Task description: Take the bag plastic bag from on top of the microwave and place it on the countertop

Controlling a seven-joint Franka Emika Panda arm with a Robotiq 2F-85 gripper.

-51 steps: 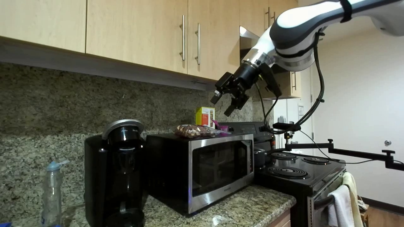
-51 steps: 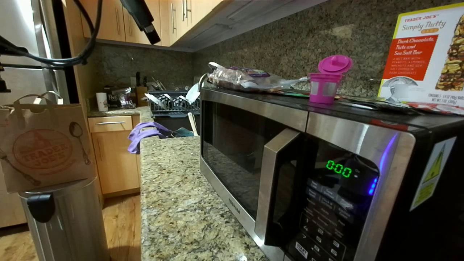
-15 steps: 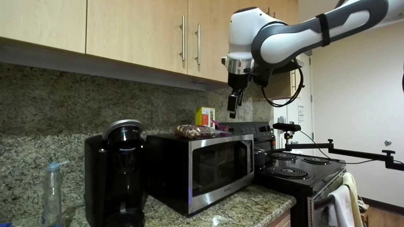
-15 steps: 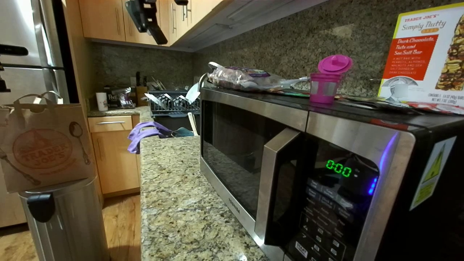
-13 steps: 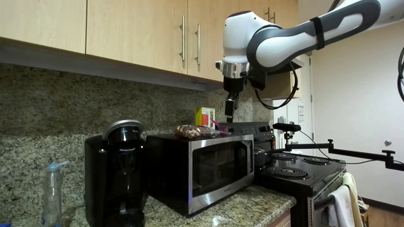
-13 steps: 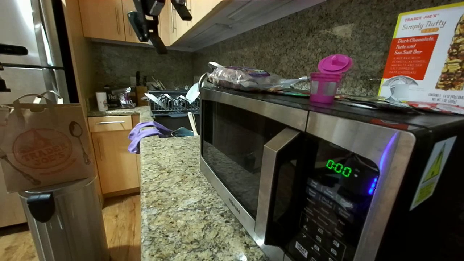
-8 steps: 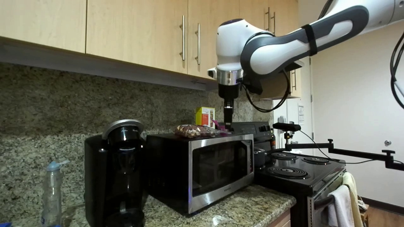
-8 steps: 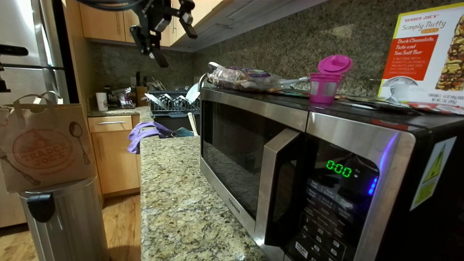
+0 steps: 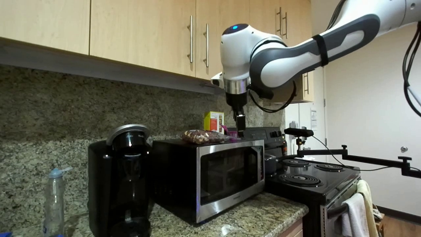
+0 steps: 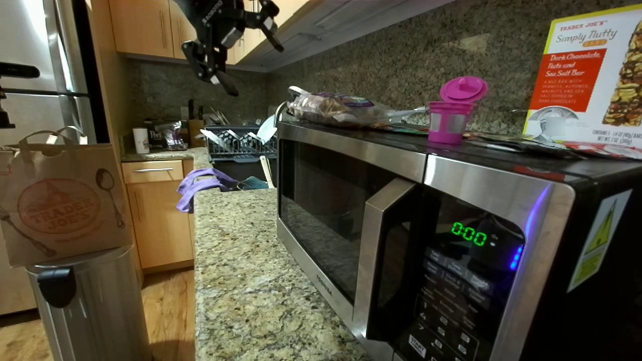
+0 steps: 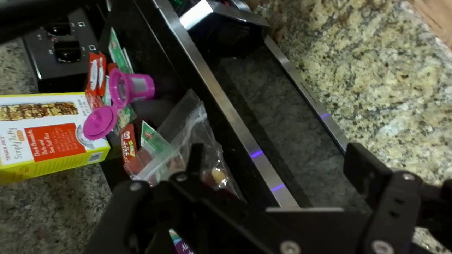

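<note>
Standing on the speckled granite table (image 10: pixel 241 260), the Toshiba microwave (image 10: pixel 346 210) sits lower than the pincer (image 10: pixel 257 70), which hangs spread wide with nothing between its tips, seemingly out beyond the microwave's front. On the microwave's top, not yet grasped, lies the zip-top snack bag (image 10: pixel 341 110); reaching it seems the step in hand. The next move likely calls for a shift inward over the bag, a descent astride its body and a firm squeeze.
</note>
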